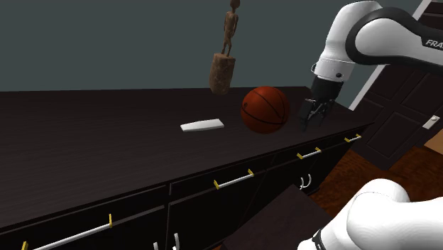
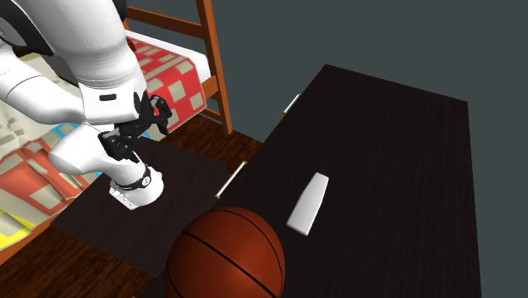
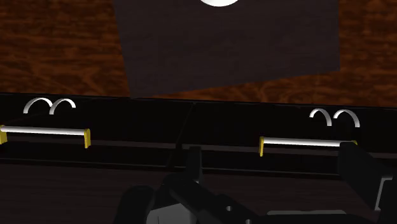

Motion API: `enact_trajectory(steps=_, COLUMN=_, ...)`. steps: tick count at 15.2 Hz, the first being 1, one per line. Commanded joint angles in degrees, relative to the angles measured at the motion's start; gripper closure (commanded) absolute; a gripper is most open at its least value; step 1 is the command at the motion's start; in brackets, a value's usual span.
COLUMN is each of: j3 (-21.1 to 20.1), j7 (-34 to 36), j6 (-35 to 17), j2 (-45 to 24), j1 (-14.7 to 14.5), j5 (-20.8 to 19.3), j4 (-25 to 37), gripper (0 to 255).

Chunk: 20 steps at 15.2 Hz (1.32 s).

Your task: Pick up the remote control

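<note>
The dark worktop [image 1: 106, 135] is being loaded by a basketball [image 1: 265, 109]. Beside the basketball, on the shoulder view's right, the tool [image 1: 309, 125] is being held wide, empty. Near its other side, the white remote control [image 1: 202, 126] is being borne flat.

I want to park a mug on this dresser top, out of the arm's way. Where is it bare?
The broad stretch of the dresser top at the shoulder view's left, bordered by the remote, is bare. It is crowded around the basketball, the figurine and the open tool.
</note>
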<state>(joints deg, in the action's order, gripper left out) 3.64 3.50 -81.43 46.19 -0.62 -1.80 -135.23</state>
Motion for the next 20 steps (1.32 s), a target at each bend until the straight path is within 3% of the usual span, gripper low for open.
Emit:
enact_trajectory(steps=1, j3=0.0, j7=0.0, j6=0.0, j2=0.0, j1=0.0, j5=0.0, j4=0.0, gripper=0)
enact_trajectory(steps=10, j3=7.19, j7=-20.85, j6=-14.3, j2=-16.34, j1=-5.55, j5=-4.32, j4=3.99, gripper=0)
enact_trajectory(steps=20, j3=10.3, j7=-43.29, j6=-25.92, j2=-36.64, j1=-10.25, j5=-2.16, j4=14.77, gripper=0)
